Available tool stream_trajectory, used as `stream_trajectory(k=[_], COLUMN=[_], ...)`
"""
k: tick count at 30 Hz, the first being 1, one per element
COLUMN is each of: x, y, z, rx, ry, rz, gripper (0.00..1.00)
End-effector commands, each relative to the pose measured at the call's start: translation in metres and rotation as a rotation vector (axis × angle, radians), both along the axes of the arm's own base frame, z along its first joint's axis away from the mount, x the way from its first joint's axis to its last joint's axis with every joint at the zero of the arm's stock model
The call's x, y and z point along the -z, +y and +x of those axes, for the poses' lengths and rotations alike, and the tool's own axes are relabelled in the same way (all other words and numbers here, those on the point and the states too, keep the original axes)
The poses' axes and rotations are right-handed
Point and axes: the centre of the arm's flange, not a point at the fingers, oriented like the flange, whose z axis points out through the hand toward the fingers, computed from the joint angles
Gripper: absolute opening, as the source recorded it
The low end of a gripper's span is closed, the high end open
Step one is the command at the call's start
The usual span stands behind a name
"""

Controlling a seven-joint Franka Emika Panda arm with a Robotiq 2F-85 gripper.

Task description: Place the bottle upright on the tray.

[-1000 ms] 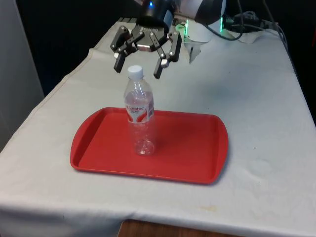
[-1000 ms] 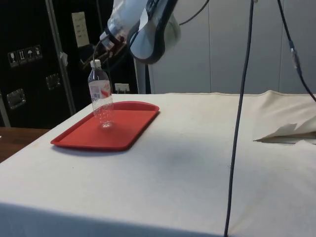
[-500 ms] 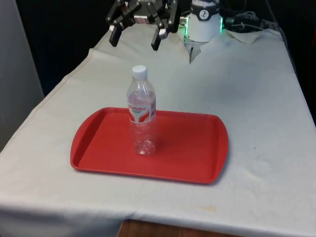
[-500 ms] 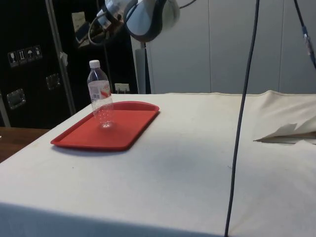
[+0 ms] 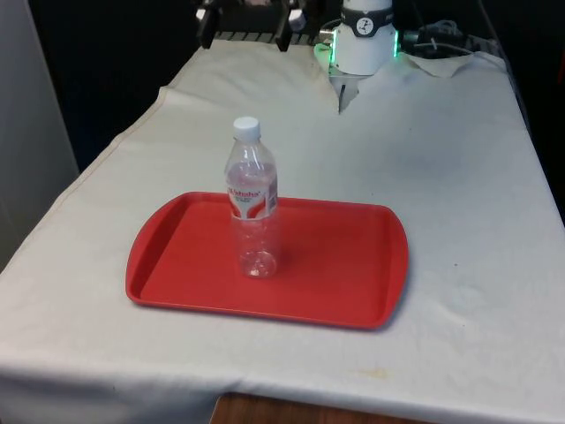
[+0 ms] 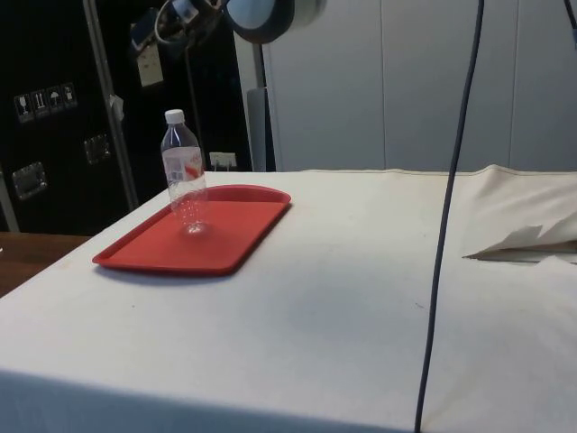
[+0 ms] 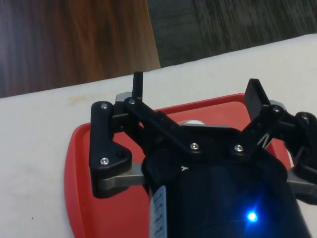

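The clear plastic bottle (image 5: 252, 200) is standing upright on the red tray (image 5: 335, 274), toward the tray's side on the front view's left, with its white cap (image 5: 246, 127) on top and a red-and-white label (image 5: 251, 200) around its middle. Nothing is touching the bottle. The tray is lying flat on the white tablecloth (image 5: 441, 168), near the table's front edge. In the side view the bottle (image 6: 184, 174) is standing on the tray (image 6: 225, 244), well below the arm. The gripper (image 5: 247, 19) is hanging high above the tray, well apart from the bottle. In the wrist view the gripper (image 7: 195, 96) is holding nothing, with its two fingers (image 7: 138, 85) spread wide apart.
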Motion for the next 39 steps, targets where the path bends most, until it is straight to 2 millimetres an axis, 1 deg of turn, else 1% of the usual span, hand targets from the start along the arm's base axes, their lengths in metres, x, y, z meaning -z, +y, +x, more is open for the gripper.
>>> stream_trajectory(k=[1, 5, 6, 8, 13, 14, 15, 16, 18, 23, 24, 25, 26, 32, 33, 34, 39], x=[0.000, -0.004, -0.002, -0.006, -0.012, -0.013, -0.010, -0.014, -0.018, -0.025, -0.024, -0.026, -0.029, -0.036, -0.036, -0.039, -0.044], y=[0.004, 0.010, 0.005, 0.013, 0.018, 0.018, 0.011, 0.019, 0.020, 0.022, 0.017, 0.018, 0.024, 0.026, 0.021, 0.027, 0.029], z=[-0.001, -0.001, 0.000, -0.001, -0.002, -0.002, 0.000, -0.002, -0.003, -0.005, -0.003, -0.004, -0.006, -0.008, -0.007, -0.009, -0.011], rx=[-0.004, -0.014, -0.006, -0.020, -0.030, -0.030, -0.018, -0.032, -0.037, -0.048, -0.038, -0.043, -0.055, -0.067, -0.060, -0.072, -0.083], ry=[0.012, 0.033, 0.021, 0.050, 0.078, 0.084, 0.075, 0.088, 0.102, 0.126, 0.118, 0.129, 0.139, 0.165, 0.165, 0.175, 0.197], rz=[0.010, 0.017, 0.009, 0.022, 0.028, 0.030, 0.020, 0.030, 0.031, 0.029, 0.023, 0.022, 0.028, 0.029, 0.021, 0.029, 0.029], gripper=[1.00, 1.00, 1.00, 1.00, 1.00, 1.00, 1.00, 1.00, 1.00, 1.00, 1.00, 1.00, 1.00, 1.00, 1.00, 1.00, 1.00])
